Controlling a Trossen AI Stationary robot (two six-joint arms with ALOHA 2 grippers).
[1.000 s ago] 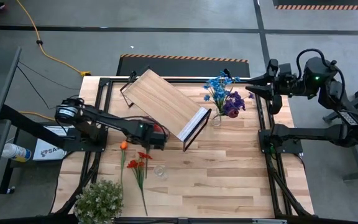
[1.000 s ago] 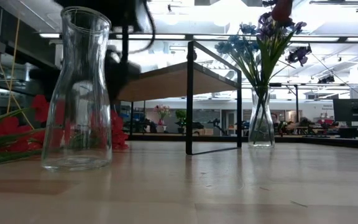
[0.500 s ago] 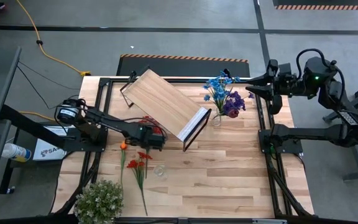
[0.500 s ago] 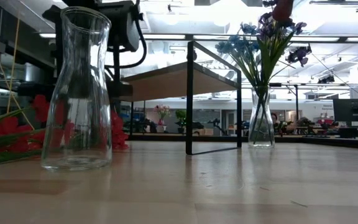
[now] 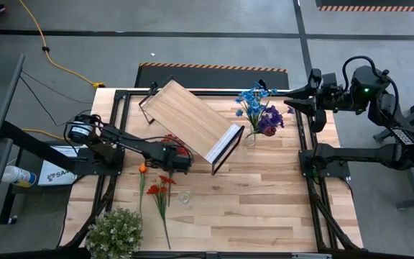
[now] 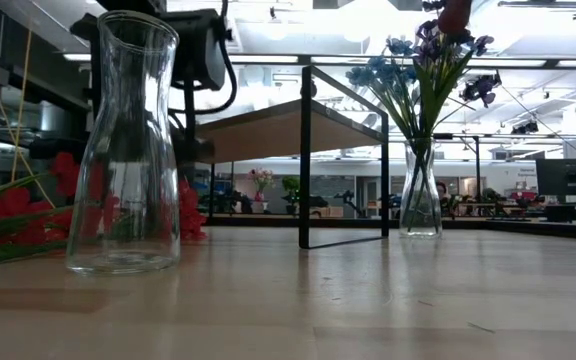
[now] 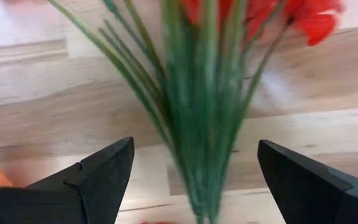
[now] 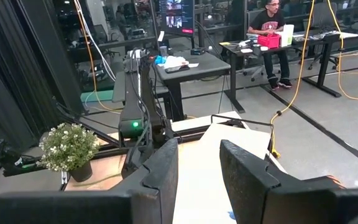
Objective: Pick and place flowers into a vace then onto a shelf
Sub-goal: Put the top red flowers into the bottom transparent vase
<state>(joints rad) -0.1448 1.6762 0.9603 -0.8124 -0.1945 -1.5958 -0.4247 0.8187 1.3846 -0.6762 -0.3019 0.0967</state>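
High view: the large rectangular light-wood shelf [image 5: 192, 119] on its thin black metal frame is seen lying askew on the far middle of the slatted wooden tabletop [image 5: 264, 194]. Just right of it, a clear glass vase [image 5: 251, 137] is filled with blue, purple and dark red flowers [image 5: 259, 109]. The left gripper [image 5: 186, 161] is stretched low over the table, just near of the shelf's left part, above the blooms of the red flowers [image 5: 162, 188], which lie flat with green stems pointing to the near edge; a single orange flower [image 5: 142, 170] lies just left of them. A small empty clear glass vase [image 5: 185, 198] stands just right of the red sprigs. A bushy pale green-white plant [image 5: 113, 232] is placed at the near left corner. The right gripper [image 5: 290, 101] is held high at the far right, beside the filled vase, touching nothing.

Low view: the empty glass vase [image 6: 125, 150] is seen closest, with red blooms [image 6: 63, 175] lying behind it on the left and the left arm's dark body above. The shelf [image 6: 288, 130] and the filled vase [image 6: 420, 195] stand farther back, to the right.

Left wrist view: the left gripper [image 7: 194, 180] is spread wide, with the green stems of the red flowers [image 7: 207, 99] between its fingers [image 7: 101, 177] but not clamped.

Right wrist view: the right gripper [image 8: 199, 168] is partly parted and empty; beyond its fingers [image 8: 247, 171] the shelf board [image 8: 213, 168], the pale plant [image 8: 69, 146] and a seated person [image 8: 272, 28] at a desk are visible.
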